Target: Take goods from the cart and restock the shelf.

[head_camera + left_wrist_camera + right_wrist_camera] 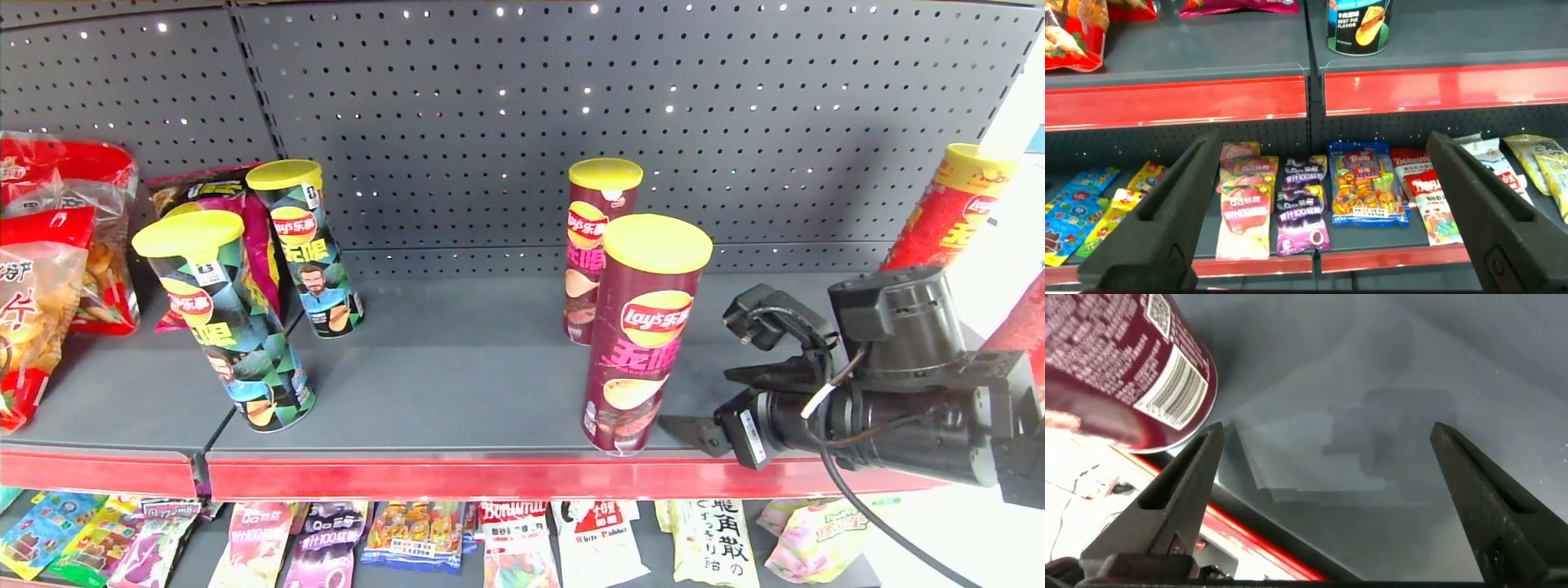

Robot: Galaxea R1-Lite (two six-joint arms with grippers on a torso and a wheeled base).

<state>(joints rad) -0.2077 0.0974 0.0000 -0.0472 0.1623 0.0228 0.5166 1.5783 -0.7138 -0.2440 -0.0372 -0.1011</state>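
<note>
- Standing spread wide and holding nothing, the right gripper (694,400) sits low over the shelf (457,384), just beside the base of the front maroon can (645,335). Its nearer fingertip is close to the can's foot, but whether they touch cannot be told.
- The front maroon can stands upright near the shelf's red front edge (490,478), with a second maroon can (592,245) just behind it.
- The can looks placed, so the step in hand is probably the retreat. It is best done by drawing the gripper level and straight away from the can, with no sweep toward it.
- A tall can this near the edge would likely tip from a light knock high up, so any nudge deeper should press low.
- The left gripper (1323,147) is likewise spread and empty, facing snack packets (1364,184) on the lower shelf.
- Two green cans (224,318) stand close together on the robot's left.
</note>
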